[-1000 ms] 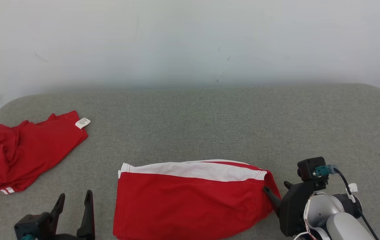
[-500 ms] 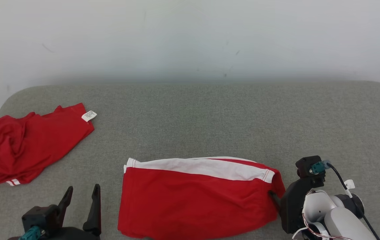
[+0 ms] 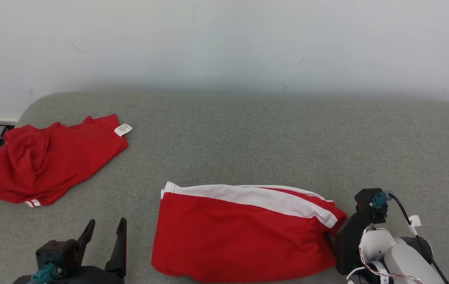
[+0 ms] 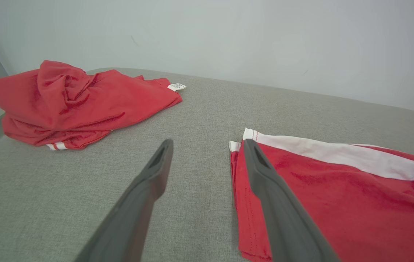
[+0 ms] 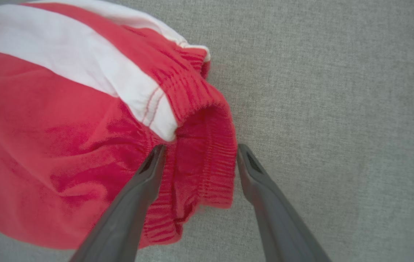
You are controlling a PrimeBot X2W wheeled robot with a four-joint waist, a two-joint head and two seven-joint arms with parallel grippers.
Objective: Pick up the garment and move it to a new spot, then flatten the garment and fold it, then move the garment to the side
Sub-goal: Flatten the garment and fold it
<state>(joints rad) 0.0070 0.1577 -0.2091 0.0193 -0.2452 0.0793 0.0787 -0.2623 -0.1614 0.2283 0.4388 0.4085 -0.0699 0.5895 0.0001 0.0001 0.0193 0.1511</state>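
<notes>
At the near edge of the grey cushion (image 3: 248, 146), the left gripper (image 3: 107, 221) hovers with its jaws spread wide and nothing between them, just left of the garment (image 3: 244, 236). The garment, red with a broad white band, lies folded flat at the front middle of the cushion. At its right end, the right gripper (image 5: 200, 147) is also fully spread and grips nothing. It straddles the ribbed waistband (image 5: 207, 156), one finger (image 5: 134, 203) over the red cloth and the other (image 5: 272, 203) over bare cushion just beside the hem; whether either touches, I cannot tell. Farther back on the left, well apart, a second red garment (image 3: 51, 157) lies crumpled, its white label (image 3: 123, 129) showing. Beyond the cushion rises a pale wall (image 3: 224, 39).
</notes>
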